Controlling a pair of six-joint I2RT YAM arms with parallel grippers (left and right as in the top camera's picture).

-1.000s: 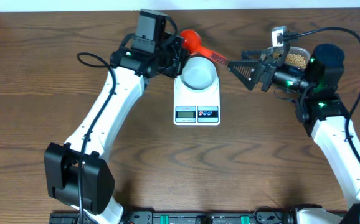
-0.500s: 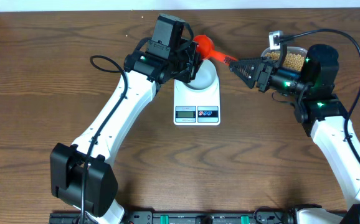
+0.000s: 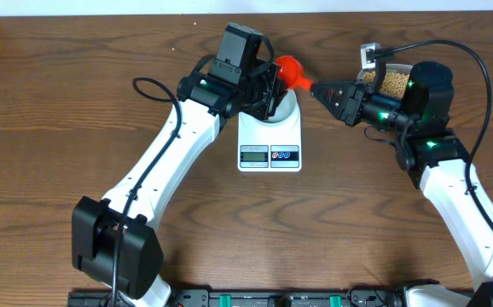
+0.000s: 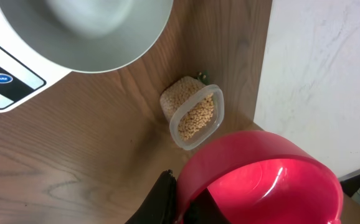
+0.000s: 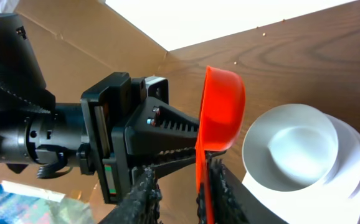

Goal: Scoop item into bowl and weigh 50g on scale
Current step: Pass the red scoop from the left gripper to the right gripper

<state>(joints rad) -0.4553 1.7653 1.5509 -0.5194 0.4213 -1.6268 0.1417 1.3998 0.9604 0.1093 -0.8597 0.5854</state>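
Between the two sets of jaws the scoop (image 3: 291, 70) is the weak point; left gripper (image 3: 274, 83) is clamped on it close to the cup, and the cup shows no beans; right gripper (image 5: 183, 177) straddles the handle with jaws narrow but not pinched, a gap showing on one side in the right wrist view.

Risk 1: if the left lets go before the right bears on both sides, the scoop drops; the bowl (image 5: 292, 146) sits under the left jaws and just ahead of the right ones, so a fall could knock it askew on the scale (image 3: 269, 141).

Risk 2: handle lies off-centre, against one finger; an uneven pinch may twist the cup, and later loads would spill.

Risk 3: the two grippers' fingertips are near each other; contact possible.

Beans (image 4: 200, 119) lie in the clear container (image 4: 170, 124), none visible in the bowl; container is behind the right jaws, beside that wrist, and ahead of the left jaws, past the bowl.
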